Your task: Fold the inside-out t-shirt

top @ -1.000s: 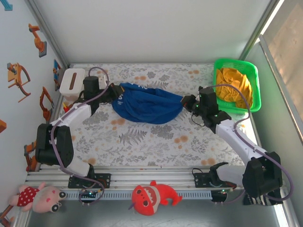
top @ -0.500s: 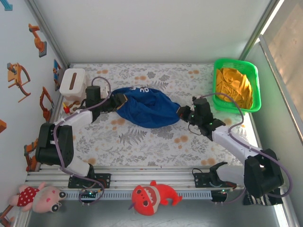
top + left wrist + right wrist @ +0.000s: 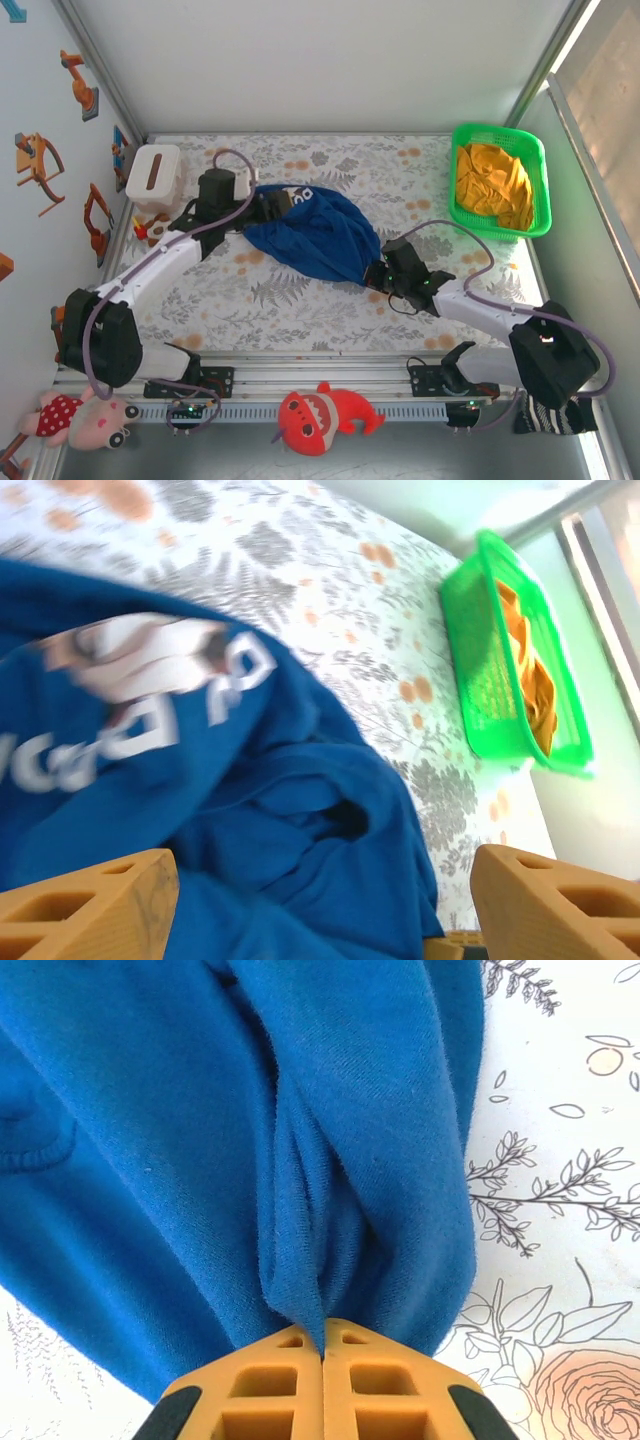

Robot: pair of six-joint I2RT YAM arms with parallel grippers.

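Diagonal lie of the inside-out t-shirt (image 3: 310, 235) between the two arms, seen from the top external camera. The garment is bunched at mid-frame on the floral table (image 3: 300, 320), its long axis running from upper left to lower right.

The right gripper (image 3: 377, 273) sits at the lower-right end. In the right wrist view its fingers (image 3: 270, 1400) are pressed together at the bottom edge, pinching a gathered fold of blue cloth that fans upward and away from them.

The left gripper (image 3: 272, 203) sits over the upper-left end, beside the faint white lettering. In the left wrist view its fingers (image 3: 90, 905) stand wide apart in the two lower corners. Blue cloth lies between and ahead of them, and nothing is clamped.

The green basket (image 3: 497, 127), holding an orange-yellow garment, stands well apart at the upper right. The white tissue box (image 3: 153, 172) is near the left arm.

Judgement: only one end of the axis is held. Any stretch or flattening along the diagonal probably depends on the left fingers closing on the cloth directly beneath them, that arm being the nearer to the free end.
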